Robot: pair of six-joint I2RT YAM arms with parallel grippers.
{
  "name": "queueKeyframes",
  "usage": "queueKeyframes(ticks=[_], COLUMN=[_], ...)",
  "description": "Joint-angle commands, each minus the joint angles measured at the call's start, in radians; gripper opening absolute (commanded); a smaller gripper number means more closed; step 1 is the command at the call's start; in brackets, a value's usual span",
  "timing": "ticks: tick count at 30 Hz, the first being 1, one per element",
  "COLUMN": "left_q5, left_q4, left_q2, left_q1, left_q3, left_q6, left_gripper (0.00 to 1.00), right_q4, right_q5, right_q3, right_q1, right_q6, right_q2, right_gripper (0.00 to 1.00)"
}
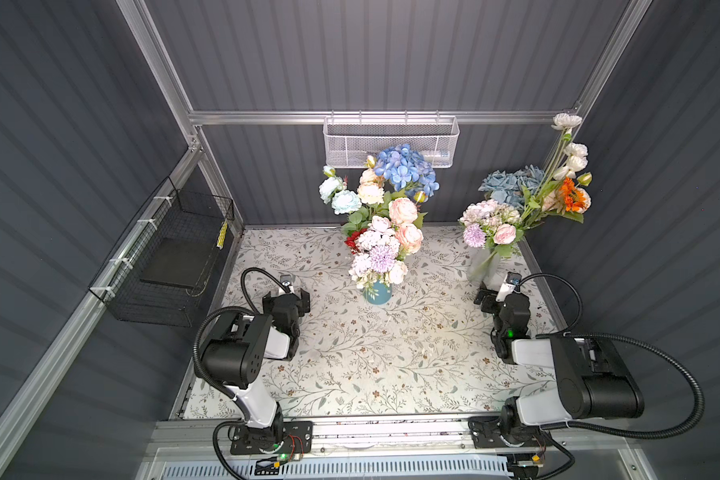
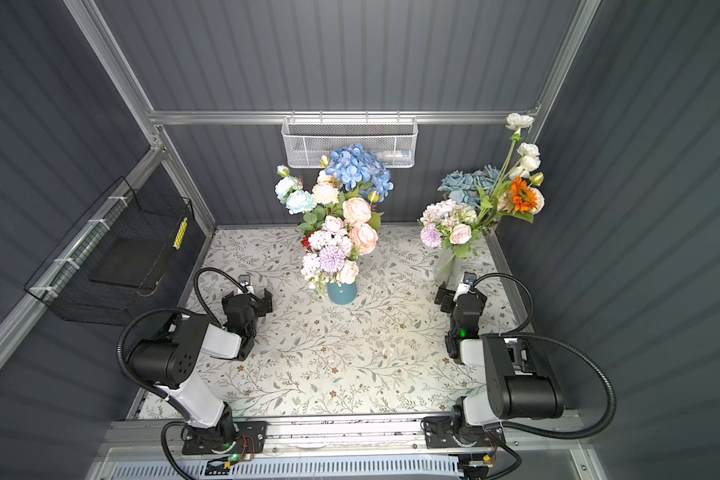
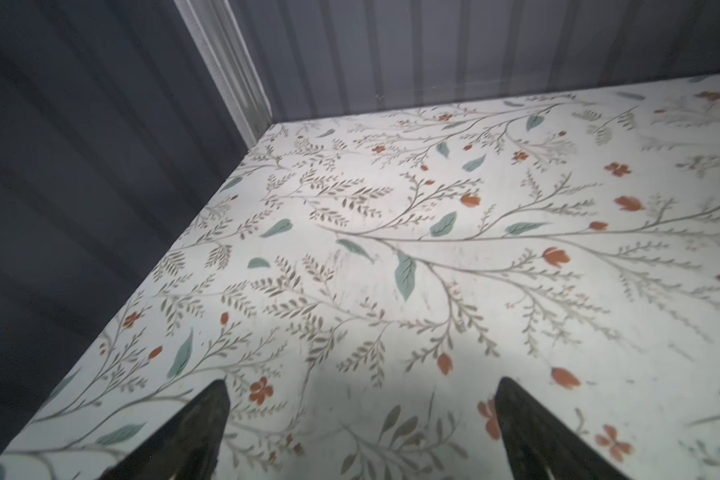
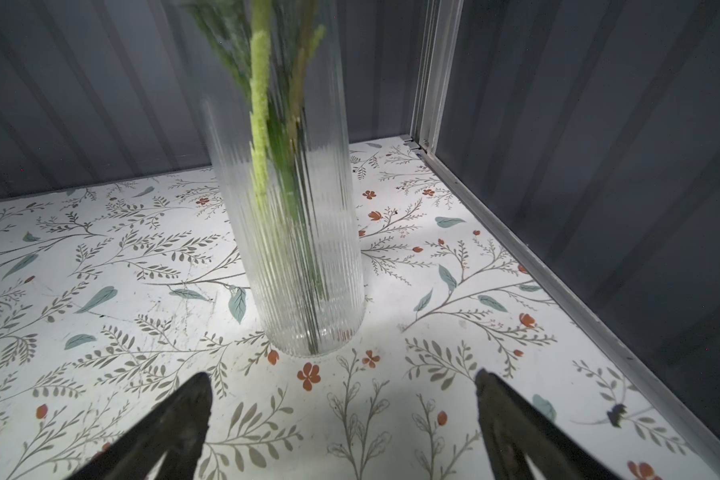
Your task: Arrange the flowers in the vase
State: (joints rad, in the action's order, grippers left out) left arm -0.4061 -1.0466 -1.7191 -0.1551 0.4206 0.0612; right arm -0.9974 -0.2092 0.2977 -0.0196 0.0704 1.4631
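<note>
The right wrist view cuts off the top of the glass vase (image 4: 304, 249). The stems (image 4: 267, 166) inside blur behind its ribbing. In both top views, blossoms hide most of the teal vase (image 1: 377, 293).

One bunch of flowers (image 1: 524, 195) stands in the glass vase, directly ahead of my right jaws, near but apart. A second bunch (image 1: 385, 216) stands in the teal vase, ahead of and inward from my left jaws, well apart.

Both pairs of jaws are spread wide over the worktop (image 3: 391, 249), gripping nothing.
</note>
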Motion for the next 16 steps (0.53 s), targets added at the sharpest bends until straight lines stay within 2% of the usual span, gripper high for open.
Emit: queueKeyframes(ticks=[1, 12, 16], left_q5=[0.044, 0.048, 0.056], left_q4=[0.05, 0.05, 0.065], left_q2=[-0.002, -0.005, -0.003], left_q1=[0.01, 0.012, 0.017], left_q3=[0.017, 0.02, 0.026], left_q6=[-0.016, -0.016, -0.021], left_gripper=[1.0, 1.0, 1.0], right_q4=[-0.028, 0.017, -0.034], right_q5=[0.004, 0.021, 0.02], right_q3=[0.004, 0.026, -0.004], right_q1=[-0.003, -0.014, -0.014], right_q6=[0.006, 0.017, 0.014], right_q2=[-0.002, 0.0, -0.006], right_gripper=[0.99, 0.99, 0.99])
